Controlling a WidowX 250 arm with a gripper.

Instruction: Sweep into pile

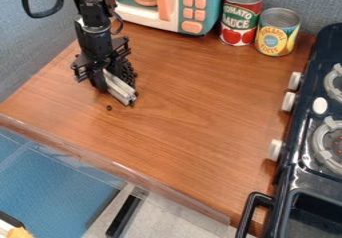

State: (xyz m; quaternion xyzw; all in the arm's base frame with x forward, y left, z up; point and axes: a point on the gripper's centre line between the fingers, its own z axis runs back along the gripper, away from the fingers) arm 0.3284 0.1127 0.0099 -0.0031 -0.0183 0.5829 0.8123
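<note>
Evidently the black gripper (pixel 104 80) was low over the table (pixel 190 117), towards its left edge, nearer the back than the front corner on that side. Its jaws were drawn in on a pale grey bar (pixel 121 88), which slanted down towards the tabletop. Small dark pieces (pixel 130 75) lay bunched just beside the gripper and the bar, on the side towards the stove (pixel 304 144), some partly hidden by them. A stray dark piece (pixel 109 108) sat apart from the bunch, nearer the table's front edge.

At the back edge stood a teal and white toy microwave (pixel 212 9) with orange buttons, and beside it a red and green can (pixel 241 13) and a yellow and blue can (pixel 277 33), both upright. The dark toy stove, with pale knobs, ran along the right edge.
</note>
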